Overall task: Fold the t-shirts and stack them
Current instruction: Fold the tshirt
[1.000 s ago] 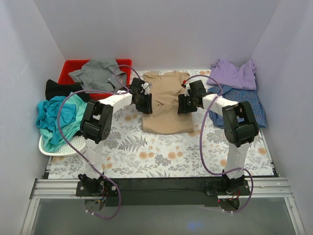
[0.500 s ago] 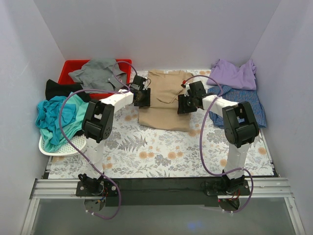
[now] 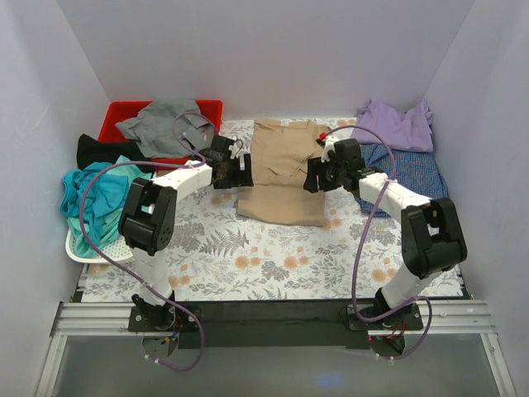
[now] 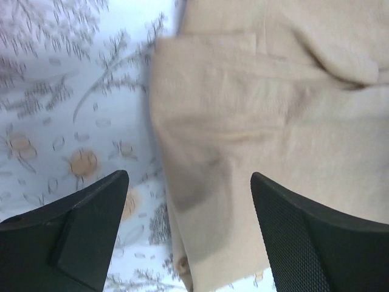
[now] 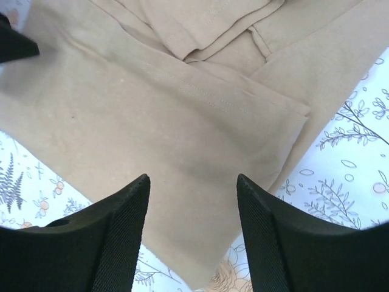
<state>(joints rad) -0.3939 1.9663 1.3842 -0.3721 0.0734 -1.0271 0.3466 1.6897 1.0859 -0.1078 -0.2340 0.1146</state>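
Two sets of jaws stand apart as our left gripper (image 4: 188, 182) and right gripper (image 5: 193, 182) hang over the tan shirt (image 3: 281, 178), gripping nothing.

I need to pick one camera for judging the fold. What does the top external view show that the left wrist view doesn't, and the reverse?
Only the top external view: the whole tan t-shirt, the right hand beside it, the grey t-shirt draped over the red bin, and the lavender t-shirt and blue-checked t-shirt at the right. Only the left wrist view: one side edge of the tan t-shirt close up, with a folded-in sleeve hem. Both: the tan t-shirt, the floral table cover and the open left hand.
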